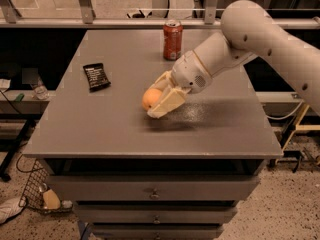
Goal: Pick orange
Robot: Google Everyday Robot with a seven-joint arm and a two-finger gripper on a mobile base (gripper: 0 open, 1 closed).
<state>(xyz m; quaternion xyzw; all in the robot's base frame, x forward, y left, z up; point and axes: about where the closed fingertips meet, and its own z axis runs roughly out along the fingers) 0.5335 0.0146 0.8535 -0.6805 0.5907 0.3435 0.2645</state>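
Observation:
The orange (149,98) is small, round and plain-skinned, near the middle of the grey table (100,129). My gripper (154,103) reaches in from the right on a white arm (250,34). Its cream fingers (167,101) sit on either side of the orange and are shut on it. The near finger covers the fruit's right side. The orange is held a little above the tabletop, with a dark shadow beneath it.
A red soda can (173,39) stands upright at the back of the table, behind the gripper. A black snack packet (96,76) lies at the left. Drawers sit below the front edge. A railing runs behind the table.

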